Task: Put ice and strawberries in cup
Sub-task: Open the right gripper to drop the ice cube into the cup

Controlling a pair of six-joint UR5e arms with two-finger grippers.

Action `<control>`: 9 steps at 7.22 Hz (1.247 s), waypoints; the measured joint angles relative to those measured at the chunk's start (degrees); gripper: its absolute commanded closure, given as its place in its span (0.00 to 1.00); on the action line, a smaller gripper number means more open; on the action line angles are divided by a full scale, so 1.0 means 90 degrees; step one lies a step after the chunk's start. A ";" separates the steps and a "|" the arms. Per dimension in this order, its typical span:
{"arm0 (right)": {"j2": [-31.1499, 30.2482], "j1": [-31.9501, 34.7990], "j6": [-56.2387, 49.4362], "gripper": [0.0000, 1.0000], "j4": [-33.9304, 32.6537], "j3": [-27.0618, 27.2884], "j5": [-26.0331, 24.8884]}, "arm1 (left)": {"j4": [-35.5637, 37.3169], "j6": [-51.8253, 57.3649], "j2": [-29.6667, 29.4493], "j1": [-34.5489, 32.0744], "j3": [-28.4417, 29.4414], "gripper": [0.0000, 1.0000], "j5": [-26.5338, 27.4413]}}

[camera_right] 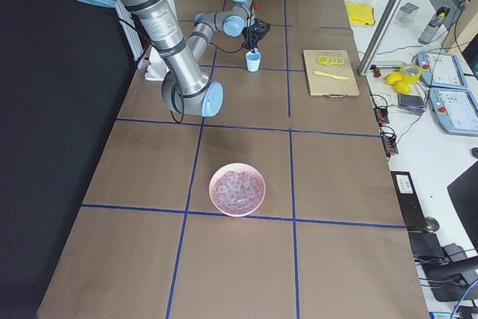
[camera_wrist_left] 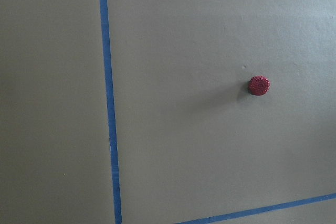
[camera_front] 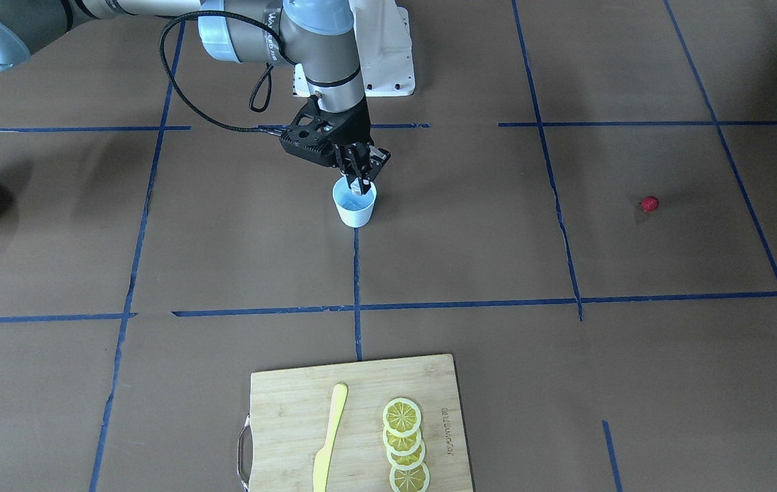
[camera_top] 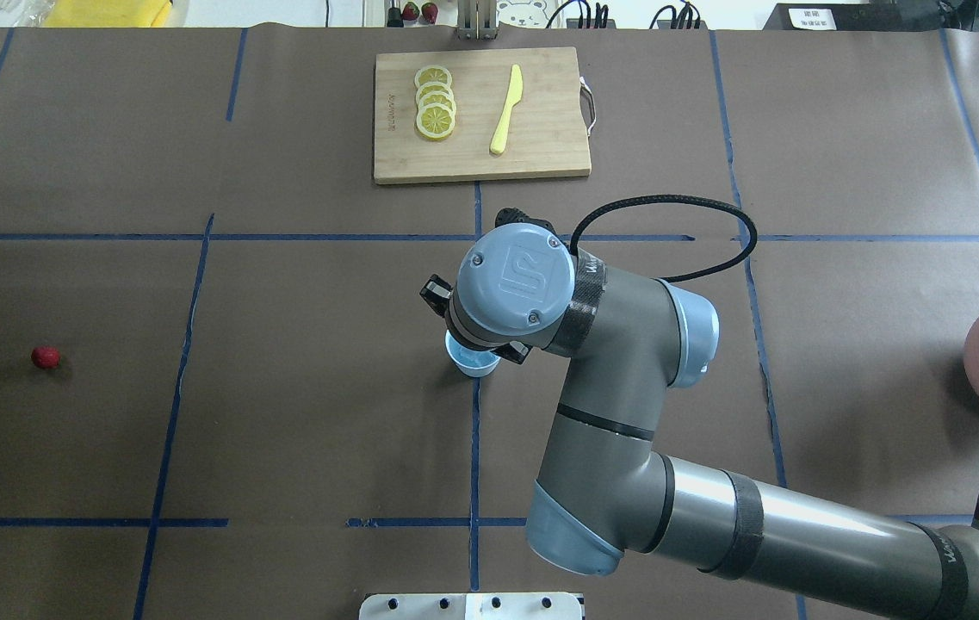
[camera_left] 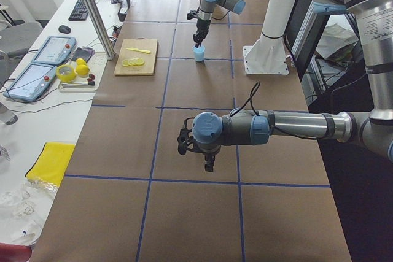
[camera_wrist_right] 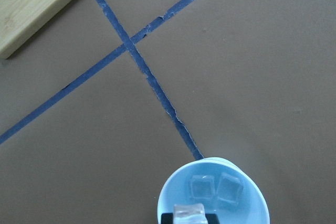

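The white cup (camera_front: pixel 354 203) with a pale blue inside stands mid-table. My right gripper (camera_front: pixel 361 183) hangs right over its mouth, shut on one ice cube (camera_wrist_right: pixel 190 213). In the right wrist view two more cubes (camera_wrist_right: pixel 216 188) lie in the bottom of the cup (camera_wrist_right: pixel 168 192). The strawberry (camera_front: pixel 648 203) lies alone on the brown table, far from the cup, and also shows in the left wrist view (camera_wrist_left: pixel 258 85). My left gripper (camera_left: pixel 209 165) hovers above the table near the strawberry's side; I cannot tell whether it is open or shut.
A pink bowl (camera_right: pixel 216 184) full of ice cubes (camera_right: pixel 237 188) stands on my right side of the table. A wooden cutting board (camera_front: pixel 285 410) at the far edge carries lemon slices (camera_front: pixel 403 437) and a yellow knife (camera_front: pixel 329 444).
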 measured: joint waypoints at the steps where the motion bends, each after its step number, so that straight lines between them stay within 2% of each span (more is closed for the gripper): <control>1: 0.0016 0.0003 -0.0005 1.00 -0.0027 -0.0042 0.0026 | 0.0000 0.0000 0.0000 0.0003 0.0001 0.00 0.0001; 2: 0.0021 0.0005 -0.0007 0.98 -0.0042 -0.0058 0.0051 | 0.0000 0.0000 -0.0001 0.0005 0.0005 0.00 0.0002; 3: 0.0022 0.0008 -0.0011 0.82 -0.0044 -0.0060 0.0084 | 0.0000 0.0000 -0.0001 0.0006 0.0008 0.00 0.0002; 4: 0.0016 0.0011 -0.0015 0.78 -0.0038 -0.0060 0.0123 | 0.0000 0.0000 -0.0001 0.0006 0.0009 0.00 0.0002; 5: 0.0011 0.0016 -0.0017 0.64 -0.0032 -0.0058 0.0151 | 0.0000 0.0000 -0.0001 0.0007 0.0009 0.00 0.0002; 6: 0.0008 0.0027 -0.0018 0.58 -0.0029 -0.0057 0.0165 | 0.0000 0.0000 -0.0001 0.0007 0.0009 0.00 0.0000; 9: -0.0002 0.0049 -0.0033 0.55 -0.0030 -0.0057 0.0178 | 0.0000 0.0000 0.0002 0.0007 0.0013 0.00 -0.0003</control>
